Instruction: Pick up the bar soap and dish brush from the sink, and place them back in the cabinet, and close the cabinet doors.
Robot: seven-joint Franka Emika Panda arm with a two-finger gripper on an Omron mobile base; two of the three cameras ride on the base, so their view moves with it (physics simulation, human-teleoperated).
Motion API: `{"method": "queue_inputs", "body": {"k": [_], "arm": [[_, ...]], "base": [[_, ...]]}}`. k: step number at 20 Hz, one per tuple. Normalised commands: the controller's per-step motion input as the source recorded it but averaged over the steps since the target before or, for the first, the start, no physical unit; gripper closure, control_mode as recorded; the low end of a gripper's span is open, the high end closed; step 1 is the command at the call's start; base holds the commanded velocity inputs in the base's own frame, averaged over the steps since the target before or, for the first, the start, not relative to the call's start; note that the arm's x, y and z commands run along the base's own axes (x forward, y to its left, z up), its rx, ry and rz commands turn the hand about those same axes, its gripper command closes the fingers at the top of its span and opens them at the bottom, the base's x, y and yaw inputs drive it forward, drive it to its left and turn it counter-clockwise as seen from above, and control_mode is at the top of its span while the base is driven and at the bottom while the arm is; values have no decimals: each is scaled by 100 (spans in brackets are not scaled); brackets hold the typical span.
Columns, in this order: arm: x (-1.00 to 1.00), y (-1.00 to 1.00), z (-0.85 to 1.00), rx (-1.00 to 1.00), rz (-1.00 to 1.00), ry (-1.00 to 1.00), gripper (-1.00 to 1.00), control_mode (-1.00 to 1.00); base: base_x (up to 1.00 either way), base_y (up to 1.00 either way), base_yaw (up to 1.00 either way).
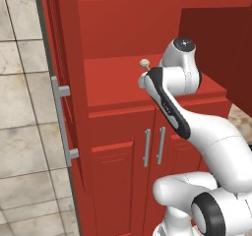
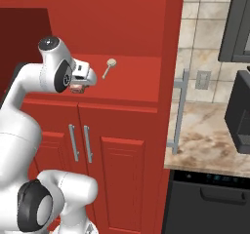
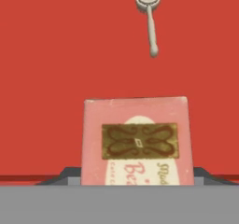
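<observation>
One bar soap (image 3: 136, 141) clamped in tool (image 2: 78, 85) over cabinet (image 1: 113, 90) shelf, label legible via hand cam, dish brush (image 3: 149, 17) beyond.

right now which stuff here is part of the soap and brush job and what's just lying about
Job: bar soap between the gripper fingers; dish brush lying on the cabinet shelf; open cabinet door.
Just about: lower doors, counter, dishwasher.

I get even, fairly bright rendered light with no clear source. The tall glossy red cabinet (image 1: 123, 87) shows soft shading: its recess darkens toward the right side in the left base view. No glare on the red shelf (image 3: 56, 45). Everything looks slightly soft and low-resolution; the pink printed block (image 3: 136, 139) blurs up close.
</observation>
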Motion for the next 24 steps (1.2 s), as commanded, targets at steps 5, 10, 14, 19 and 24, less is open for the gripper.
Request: {"method": "queue_inputs", "body": {"k": [5, 10, 14, 19, 24], "arm": [[13, 9, 0, 0, 0, -3, 100, -100], [7, 11, 0, 0, 0, 0, 100, -100], [13, 21, 0, 0, 0, 0, 100, -100], [14, 21, -4, 0, 0, -1, 100, -100], [20, 18, 0, 0, 0, 0, 100, -100]], "base": [[0, 0, 0], [0, 0, 0], [0, 0, 0], [0, 0, 0], [0, 0, 0]]}}
